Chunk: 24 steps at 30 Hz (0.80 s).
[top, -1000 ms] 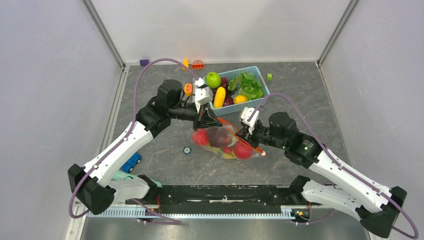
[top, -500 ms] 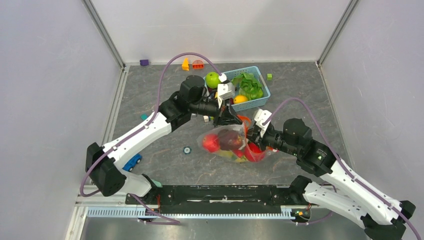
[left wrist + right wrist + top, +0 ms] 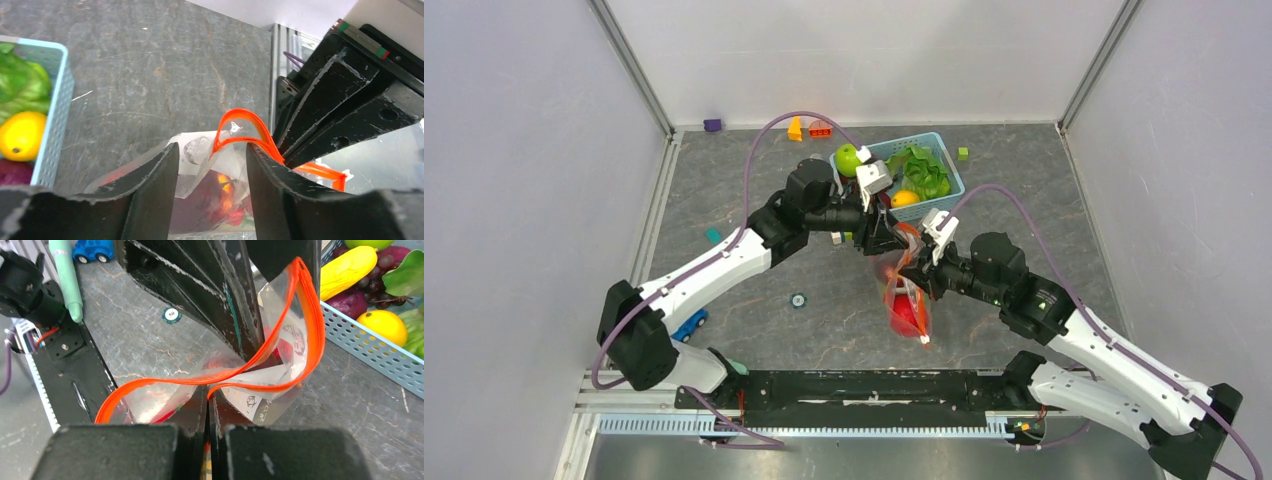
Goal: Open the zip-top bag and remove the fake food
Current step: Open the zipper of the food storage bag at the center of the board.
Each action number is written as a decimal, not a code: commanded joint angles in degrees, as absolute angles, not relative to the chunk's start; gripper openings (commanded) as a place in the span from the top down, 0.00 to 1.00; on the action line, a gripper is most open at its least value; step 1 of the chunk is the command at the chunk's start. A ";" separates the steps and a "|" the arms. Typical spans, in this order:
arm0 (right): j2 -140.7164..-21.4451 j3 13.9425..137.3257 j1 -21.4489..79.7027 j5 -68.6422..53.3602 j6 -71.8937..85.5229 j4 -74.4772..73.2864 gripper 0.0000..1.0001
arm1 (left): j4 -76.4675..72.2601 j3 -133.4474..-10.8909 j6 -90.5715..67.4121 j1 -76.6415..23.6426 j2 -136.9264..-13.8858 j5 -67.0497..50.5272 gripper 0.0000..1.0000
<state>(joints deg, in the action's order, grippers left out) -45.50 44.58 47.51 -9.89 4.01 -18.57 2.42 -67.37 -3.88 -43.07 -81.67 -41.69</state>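
Bag (image 3: 904, 295) hangs by its strip (image 3: 310, 315) from right gripper (image 3: 208, 397), pinched tight on it; left gripper (image 3: 210, 150) gapes, gripping nothing; risk: food (image 3: 908, 318) weight drags strip out; bag drops.

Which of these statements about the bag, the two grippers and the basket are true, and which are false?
1. The right gripper is shut on the zip-top bag at its orange strip. True.
2. The left gripper is shut. False: its jaws stand open.
3. The fake food lies loose outside the bag. False: it is inside the bag.
4. A yellow lemon lies in the light-blue basket. True.
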 commanded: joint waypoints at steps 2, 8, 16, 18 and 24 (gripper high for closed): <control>-45.55 44.12 47.53 -8.07 11.07 -9.87 1.00 | 1.63 -66.93 -8.40 -41.43 -74.97 -31.87 0.37; -46.48 44.34 47.55 -3.82 13.00 -8.20 1.00 | 10.61 -66.46 -11.98 -41.13 -68.27 -15.84 0.21; -48.88 44.56 47.55 -3.53 12.72 -7.85 1.00 | 21.13 -61.87 -21.64 -41.22 -61.31 -6.51 0.00; -49.30 44.65 47.55 -3.27 12.43 -7.77 1.00 | 22.20 -59.83 -24.82 -41.22 -59.12 -5.04 0.00; -50.51 45.04 47.55 -2.63 12.25 -7.23 1.00 | 24.86 -56.10 -34.44 -41.28 -53.95 -2.12 0.00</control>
<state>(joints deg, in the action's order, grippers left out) -50.00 44.01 47.51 -3.90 12.36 -10.59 22.70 -57.45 -24.71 -41.21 -57.84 -5.98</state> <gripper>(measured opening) 0.011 0.994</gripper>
